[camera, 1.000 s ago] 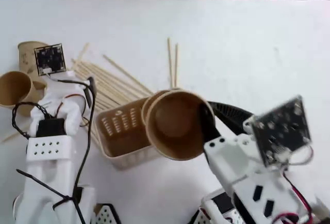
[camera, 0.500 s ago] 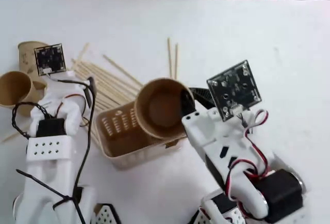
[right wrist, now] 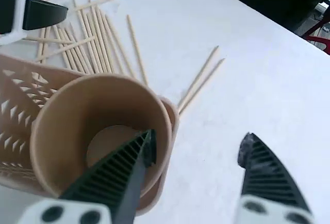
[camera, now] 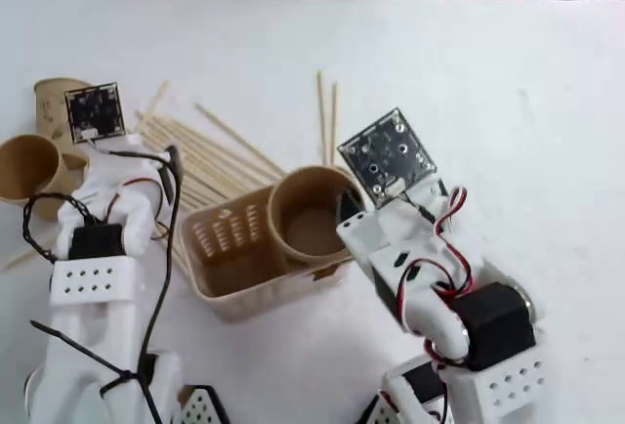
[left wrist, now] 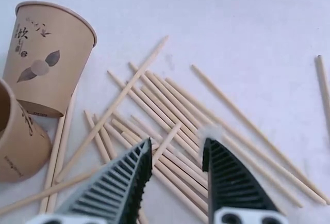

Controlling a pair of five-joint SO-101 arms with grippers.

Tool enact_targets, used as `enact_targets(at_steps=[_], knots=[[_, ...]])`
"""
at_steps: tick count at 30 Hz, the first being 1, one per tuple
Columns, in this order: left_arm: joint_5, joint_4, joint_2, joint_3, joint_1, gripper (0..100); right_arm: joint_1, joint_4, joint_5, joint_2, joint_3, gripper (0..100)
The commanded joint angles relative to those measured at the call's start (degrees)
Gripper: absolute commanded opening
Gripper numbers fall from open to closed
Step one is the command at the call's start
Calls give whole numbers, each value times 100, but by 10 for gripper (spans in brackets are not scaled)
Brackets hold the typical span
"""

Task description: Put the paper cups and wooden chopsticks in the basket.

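Observation:
A brown paper cup (camera: 311,217) (right wrist: 98,126) stands upright in the right end of the tan basket (camera: 229,248) (right wrist: 15,108), nested in another cup. My right gripper (camera: 352,204) (right wrist: 198,141) is open, with one finger inside the cup and the other outside it, well clear of the wall. Two more paper cups (camera: 39,141) (left wrist: 49,59) lie at the far left. A fan of wooden chopsticks (camera: 205,155) (left wrist: 170,115) (right wrist: 93,33) lies behind the basket. My left gripper (camera: 168,182) (left wrist: 176,149) hangs open just above them, holding nothing.
Two separate chopsticks (camera: 327,111) (right wrist: 203,77) lie parallel behind the basket's right end. The left arm's gripper (right wrist: 31,12) appears in the right wrist view beyond the basket. Bare white table (camera: 508,102) stretches to the right and back.
The right arm swung left and down, carrying the cup from above the basket's right edge into the basket, and its fingers have spread off the wall. The left arm stayed still.

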Motion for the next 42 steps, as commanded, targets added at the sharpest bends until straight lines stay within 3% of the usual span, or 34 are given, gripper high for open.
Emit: enact_targets(at_steps=[1, 15, 20, 24, 34, 42], knots=[[-53, -123, -4, -35, 40, 176, 338, -119, 352, 664, -88, 263], [-53, -123, -4, -35, 40, 176, 611, -110, 730, 2800, -756, 249], [-53, -123, -4, -35, 40, 176, 637, -101, 738, 2958, -756, 2], [-53, -123, -4, -35, 40, 176, 831, -4, 738, 2941, -818, 16], [-53, -123, -4, -35, 40, 175, 2492, 585, 932, 2985, -2101, 17], [-53, -105, -4, -35, 40, 175, 2985, 602, 941, 3275, -2198, 17]])
